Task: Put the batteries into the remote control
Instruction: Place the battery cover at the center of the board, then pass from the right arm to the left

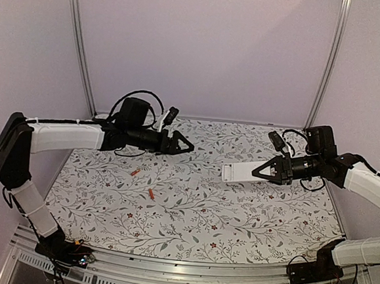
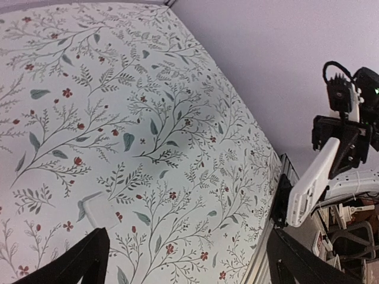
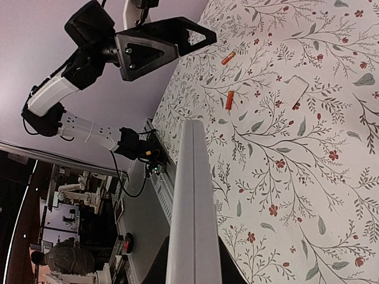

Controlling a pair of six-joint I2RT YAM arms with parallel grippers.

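My right gripper [image 1: 261, 172] is shut on one end of the remote control [image 1: 239, 173], a slim white bar held above the right side of the table. In the right wrist view the remote control [image 3: 192, 195] runs up from my right gripper [image 3: 193, 273], edge-on. Two orange-red batteries [image 1: 135, 172] [image 1: 151, 193] lie apart on the floral cloth left of centre; the batteries [image 3: 228, 58] [image 3: 229, 99] also show in the right wrist view. A small white cover [image 2: 98, 212] lies flat on the cloth. My left gripper [image 2: 189, 269] hovers open over the cloth with nothing between its fingers, near the cover.
The floral tablecloth [image 1: 236, 218] covers the table. An aluminium rail [image 1: 186, 271] runs along the near edge between the arm bases. Grey walls and metal posts [image 1: 79, 48] close in the back and sides.
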